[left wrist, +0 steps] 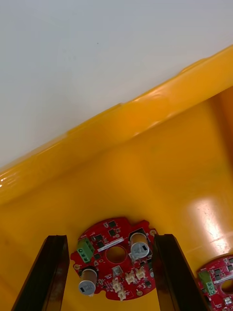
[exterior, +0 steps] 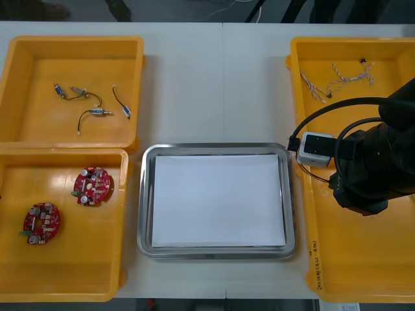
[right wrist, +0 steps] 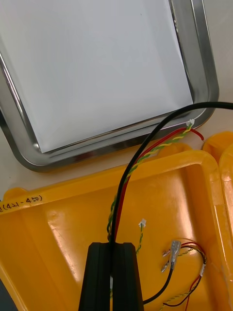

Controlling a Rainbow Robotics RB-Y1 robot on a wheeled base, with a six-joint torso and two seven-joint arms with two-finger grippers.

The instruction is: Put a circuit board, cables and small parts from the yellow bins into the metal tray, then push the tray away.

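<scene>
My right gripper (right wrist: 112,245) is shut on a red and yellow cable (right wrist: 145,158) over the right near yellow bin (right wrist: 58,228). The cable rises from the fingers toward the tray's corner, with a black strand running alongside it. The metal tray (exterior: 214,148), white inside, lies at the table's middle with nothing in it; its rim (right wrist: 204,63) is just beyond the bin wall. My left gripper (left wrist: 110,238) is open over the left near bin (left wrist: 160,160). A round red circuit board (left wrist: 104,233) lies between its fingers. Two boards (exterior: 93,186) (exterior: 41,222) lie in that bin (exterior: 65,272).
More red, yellow and black cables (right wrist: 187,252) lie in the right near bin. The right far bin (exterior: 305,58) holds twisted white cables (exterior: 337,81). The left far bin (exterior: 39,123) holds small metal parts (exterior: 91,100) with black leads. My right arm (exterior: 369,168) covers the right near bin.
</scene>
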